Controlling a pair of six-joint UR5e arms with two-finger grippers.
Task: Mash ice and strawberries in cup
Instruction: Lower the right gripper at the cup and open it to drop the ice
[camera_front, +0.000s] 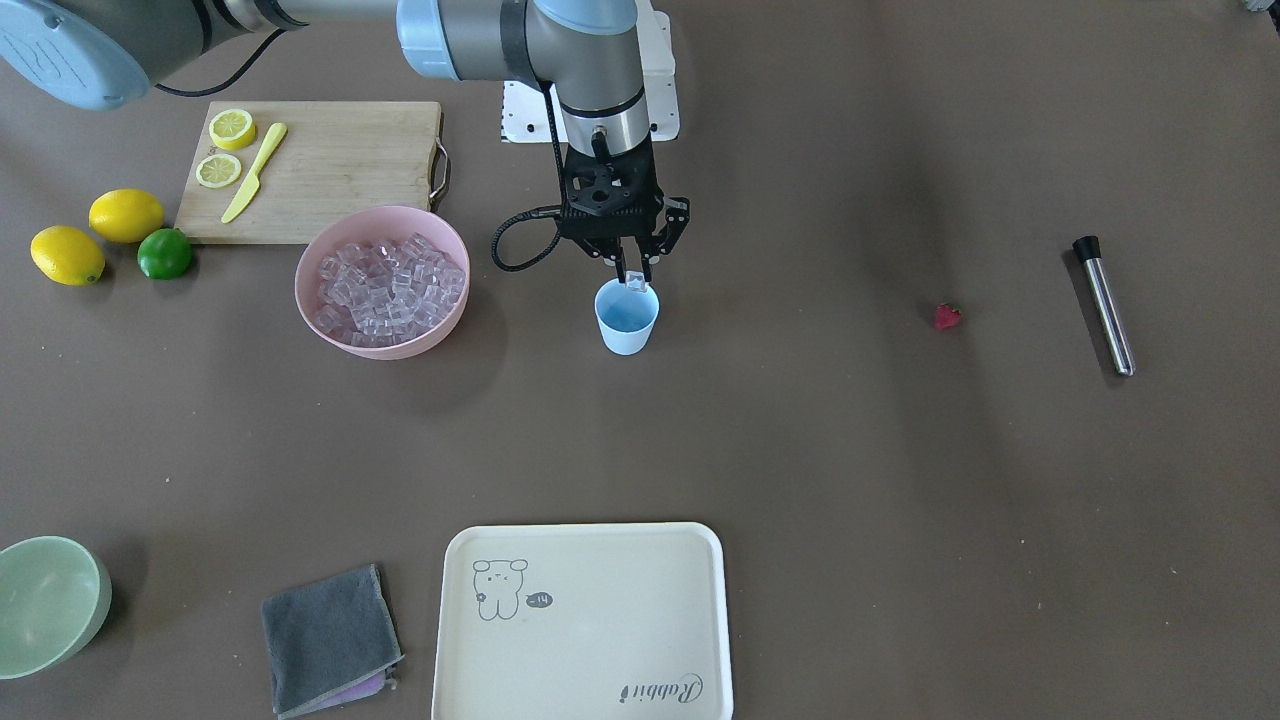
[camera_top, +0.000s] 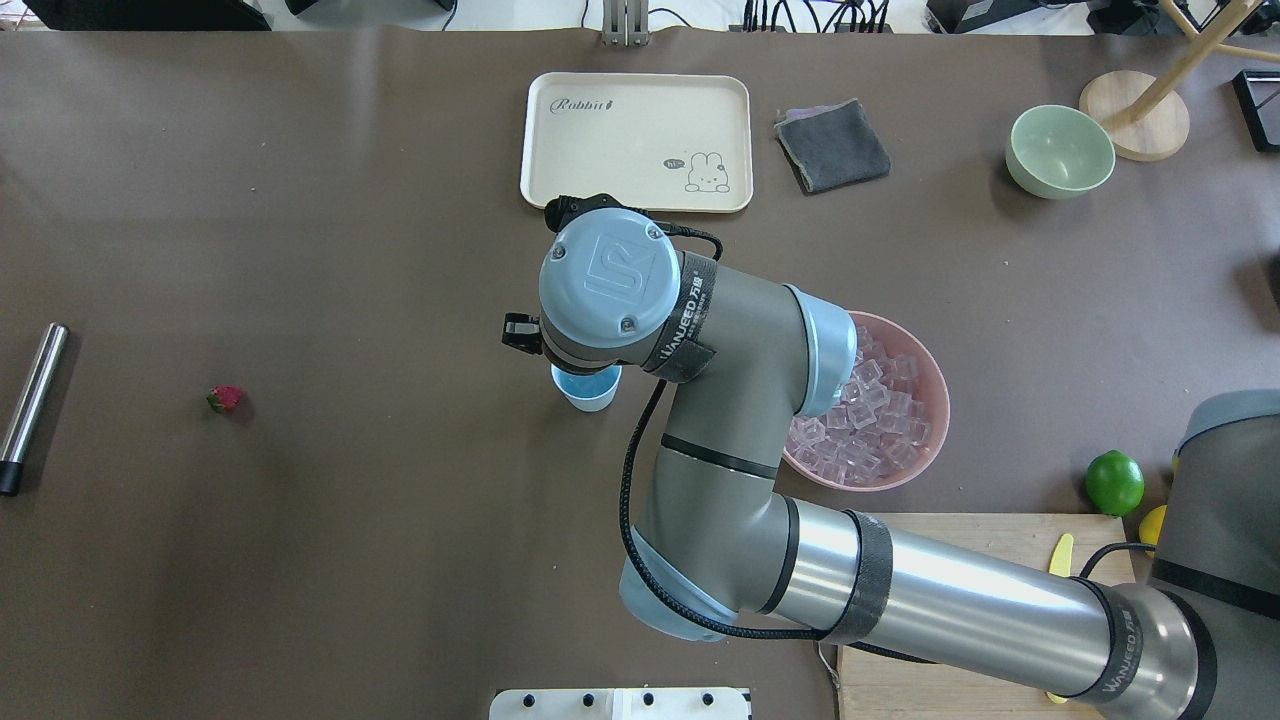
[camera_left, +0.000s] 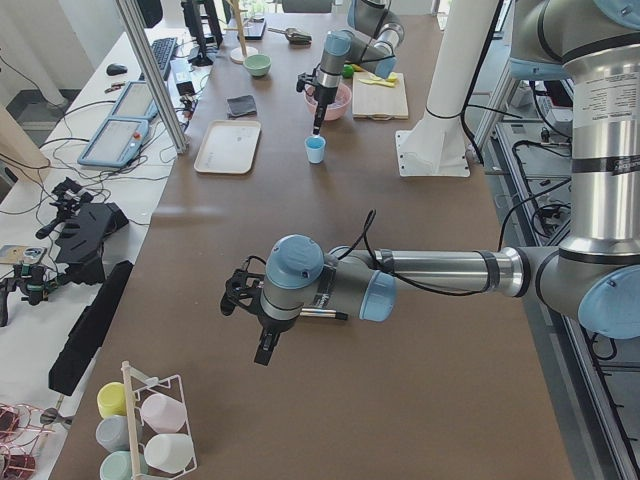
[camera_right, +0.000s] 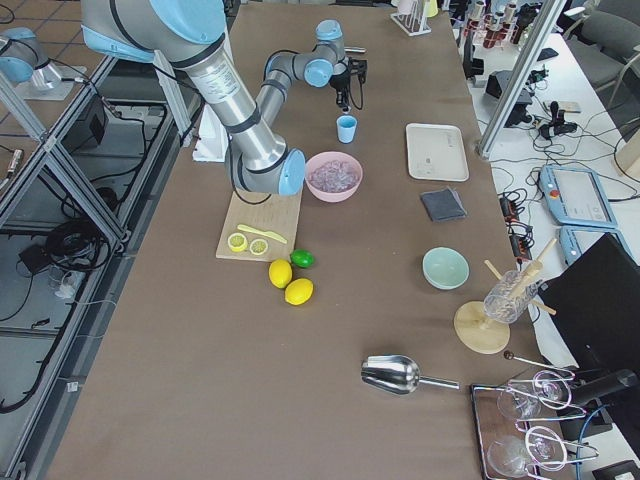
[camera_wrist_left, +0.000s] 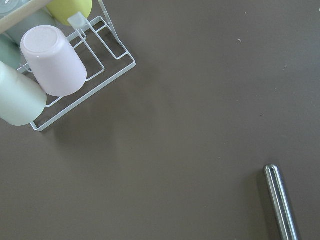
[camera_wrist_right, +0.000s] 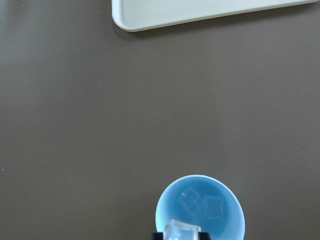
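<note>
The right gripper (camera_front: 633, 275), jaws clamped on one ice cube (camera_front: 636, 282), hangs just over the cup (camera_front: 627, 325), where two cubes (camera_wrist_right: 206, 205) already lie. Released off-centre, the cube could clip the rim and bounce out. Farther off, the strawberry (camera_front: 947, 317) lies well apart; whether the left gripper (camera_left: 266, 350) is open or closed cannot be told.

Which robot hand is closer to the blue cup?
The right one. The right gripper hangs just above the cup's rim, holding an ice cube. The left gripper is far off, near the metal rod.
</note>
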